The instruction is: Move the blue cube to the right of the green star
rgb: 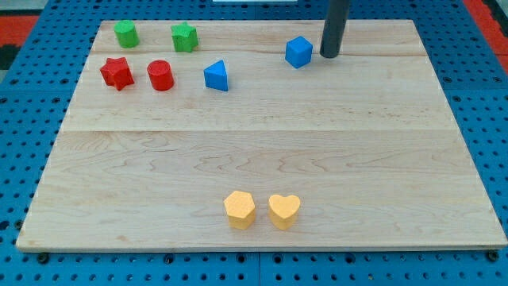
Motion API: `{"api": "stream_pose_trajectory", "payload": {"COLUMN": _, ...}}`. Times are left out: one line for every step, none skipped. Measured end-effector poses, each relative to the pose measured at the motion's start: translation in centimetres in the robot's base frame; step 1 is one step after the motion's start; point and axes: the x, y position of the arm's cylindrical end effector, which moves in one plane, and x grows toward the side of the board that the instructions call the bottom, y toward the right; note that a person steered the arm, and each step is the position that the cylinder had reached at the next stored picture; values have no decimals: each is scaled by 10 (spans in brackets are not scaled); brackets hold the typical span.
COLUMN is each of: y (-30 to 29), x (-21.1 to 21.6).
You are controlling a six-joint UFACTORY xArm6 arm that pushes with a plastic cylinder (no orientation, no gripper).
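The blue cube [298,52] sits near the view's top, right of centre, on the wooden board [262,135]. The green star [184,36] lies further to the view's left, near the top edge. My tip [329,55] is just to the right of the blue cube, a small gap apart from it. The rod rises out of the view's top.
A green cylinder-like block [125,33] is at the top left. A red star [117,73] and a red cylinder [160,75] lie below it. A blue triangle [216,76] sits between star and cube. A yellow hexagon [239,209] and a yellow heart [283,211] are near the bottom.
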Motion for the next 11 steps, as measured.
{"api": "stream_pose_trajectory", "payload": {"y": -36, "x": 5}}
{"api": "stream_pose_trajectory", "payload": {"y": -20, "x": 27}}
{"api": "stream_pose_trajectory", "payload": {"y": -48, "x": 32}}
{"api": "stream_pose_trajectory", "payload": {"y": -94, "x": 4}}
{"api": "stream_pose_trajectory", "payload": {"y": -100, "x": 8}}
{"api": "stream_pose_trajectory", "payload": {"y": -100, "x": -2}}
{"api": "stream_pose_trajectory", "payload": {"y": -94, "x": -2}}
{"api": "stream_pose_trajectory", "payload": {"y": 2, "x": 35}}
{"api": "stream_pose_trajectory", "payload": {"y": 106, "x": 116}}
{"api": "stream_pose_trajectory", "payload": {"y": 157, "x": 214}}
{"api": "stream_pose_trajectory", "payload": {"y": 101, "x": 281}}
